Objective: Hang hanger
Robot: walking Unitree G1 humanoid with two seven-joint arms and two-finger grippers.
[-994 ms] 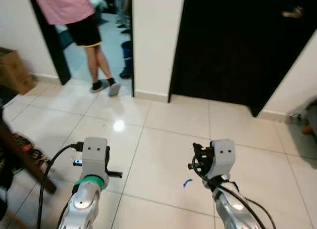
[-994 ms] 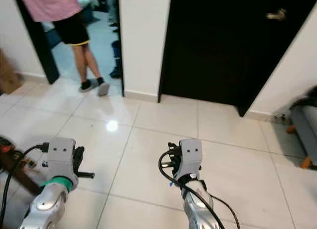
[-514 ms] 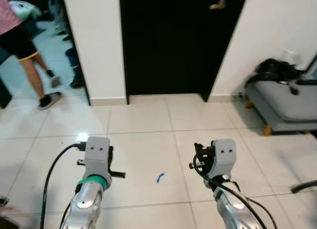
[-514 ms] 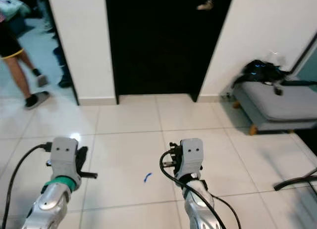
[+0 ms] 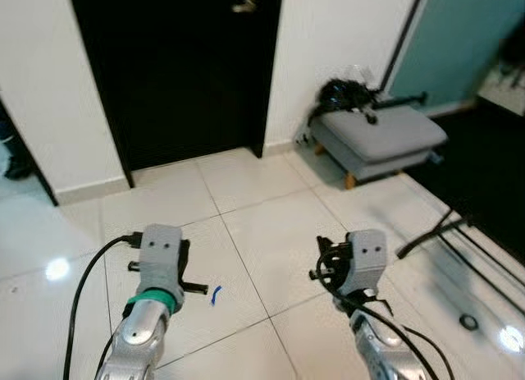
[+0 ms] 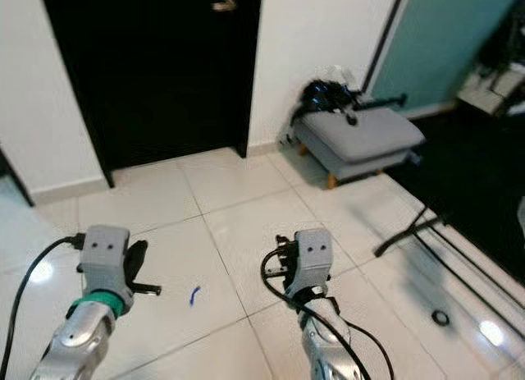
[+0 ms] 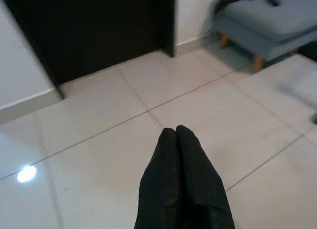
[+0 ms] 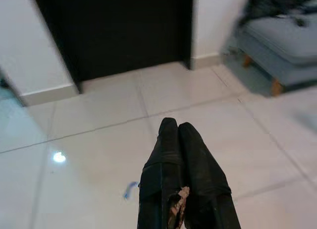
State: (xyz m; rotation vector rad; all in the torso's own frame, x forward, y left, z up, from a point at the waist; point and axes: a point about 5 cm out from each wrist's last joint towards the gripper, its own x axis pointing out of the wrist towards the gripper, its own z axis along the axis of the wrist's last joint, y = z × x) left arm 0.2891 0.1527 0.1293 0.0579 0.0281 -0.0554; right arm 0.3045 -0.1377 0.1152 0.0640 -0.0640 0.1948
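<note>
Both grippers are raised over the floor in front of the robot, empty. Left gripper [image 7: 175, 132] has its two black fingers pressed together with nothing between them; right gripper [image 8: 173, 124] is likewise closed fingertip to fingertip on nothing. From the head camera the left arm [image 5: 156, 269] sits at about 7 o'clock and the right arm [image 5: 361, 269] at about 5 o'clock, well apart.

No hanger can be made out anywhere in these views.

White floor tiles [image 5: 271, 232] spread ahead, with a small blue scrap [image 5: 215, 295] lying between the arms, nearer the left one. At about 11 o'clock stands a black door [image 5: 180, 68] with a handle [image 5: 244, 3]. At about 2 o'clock a grey cushioned stool [image 5: 379, 138] sits against the white wall, a dark bundle [image 5: 344, 93] on its far end. A small black ring [image 5: 468, 322] lies on the floor at 4 o'clock.
</note>
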